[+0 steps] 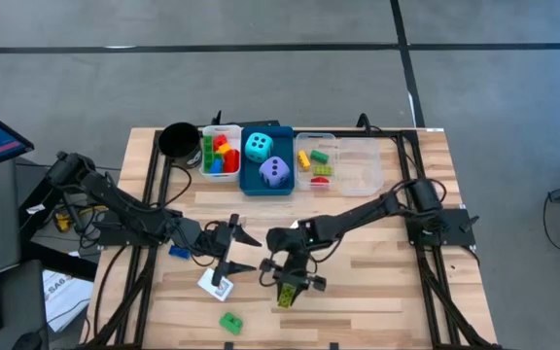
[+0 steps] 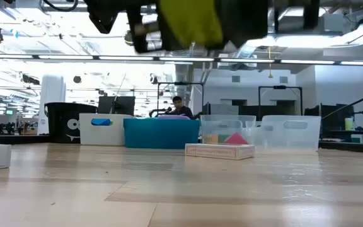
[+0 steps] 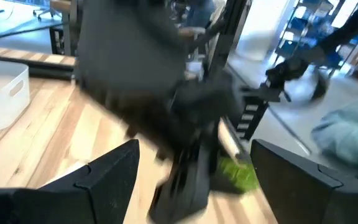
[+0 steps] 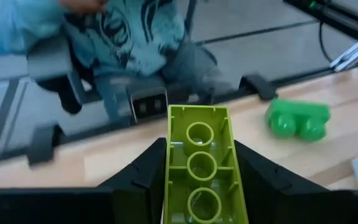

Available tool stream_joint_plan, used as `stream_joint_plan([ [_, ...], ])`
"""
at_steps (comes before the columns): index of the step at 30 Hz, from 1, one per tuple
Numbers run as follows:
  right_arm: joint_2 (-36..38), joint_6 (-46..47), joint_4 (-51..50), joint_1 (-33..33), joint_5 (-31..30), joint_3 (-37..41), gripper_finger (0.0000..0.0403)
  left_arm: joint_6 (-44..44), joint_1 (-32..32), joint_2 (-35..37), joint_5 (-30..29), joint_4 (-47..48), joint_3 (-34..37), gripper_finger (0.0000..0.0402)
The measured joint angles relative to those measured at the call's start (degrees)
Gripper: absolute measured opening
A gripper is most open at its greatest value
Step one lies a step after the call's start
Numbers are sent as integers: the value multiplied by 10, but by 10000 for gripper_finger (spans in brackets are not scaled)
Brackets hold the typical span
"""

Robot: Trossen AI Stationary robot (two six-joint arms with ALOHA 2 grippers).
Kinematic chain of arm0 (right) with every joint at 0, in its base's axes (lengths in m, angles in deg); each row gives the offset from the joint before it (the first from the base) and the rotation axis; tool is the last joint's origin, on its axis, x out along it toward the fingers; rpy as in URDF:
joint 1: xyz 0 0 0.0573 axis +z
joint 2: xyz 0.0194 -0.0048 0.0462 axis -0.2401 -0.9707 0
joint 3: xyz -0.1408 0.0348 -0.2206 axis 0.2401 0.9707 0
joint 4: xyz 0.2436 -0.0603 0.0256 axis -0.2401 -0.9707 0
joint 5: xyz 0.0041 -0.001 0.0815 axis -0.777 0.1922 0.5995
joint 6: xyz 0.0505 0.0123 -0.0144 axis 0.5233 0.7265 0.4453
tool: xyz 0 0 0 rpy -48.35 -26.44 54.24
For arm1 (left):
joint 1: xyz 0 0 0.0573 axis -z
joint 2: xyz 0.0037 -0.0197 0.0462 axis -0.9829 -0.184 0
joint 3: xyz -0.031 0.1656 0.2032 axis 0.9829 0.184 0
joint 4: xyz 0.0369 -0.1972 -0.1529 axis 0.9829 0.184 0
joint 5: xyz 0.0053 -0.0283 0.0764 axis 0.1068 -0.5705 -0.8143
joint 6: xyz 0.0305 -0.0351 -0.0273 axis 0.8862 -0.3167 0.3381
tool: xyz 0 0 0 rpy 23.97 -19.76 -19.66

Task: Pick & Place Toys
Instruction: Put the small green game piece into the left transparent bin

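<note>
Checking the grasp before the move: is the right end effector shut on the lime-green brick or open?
Shut on it. The right end effector has both dark fingers pressed against the sides of the lime-green plastic brick, hollow underside showing.

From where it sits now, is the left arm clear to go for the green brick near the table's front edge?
Probably yes: the left gripper is open and empty, and the green brick lies alone just beyond the white card, nothing between them.

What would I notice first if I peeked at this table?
Probably the right gripper near the front edge, pinching a lime brick with its round holes showing. Beside it lies a green brick, loose on the wood. At the back, a cyan die and a purple die sit in the blue tray.
</note>
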Motion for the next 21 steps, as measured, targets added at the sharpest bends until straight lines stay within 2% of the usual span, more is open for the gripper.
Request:
stream_joint_plan([
  [2,19,31,3,2,0,0,137,5,0,15,0,33,0,301],
  [6,46,82,15,9,-9,0,137,4,0,87,0,163,0,301],
  [10,61,128,32,18,-71,0,137,0,7,184,0,278,0,301],
  [15,61,207,80,19,-117,0,137,32,25,312,0,387,0,301],
  [18,61,257,103,14,-180,0,137,48,27,377,-3,433,0,301],
  [21,61,299,135,8,-274,0,137,66,27,424,-23,475,0,301],
])
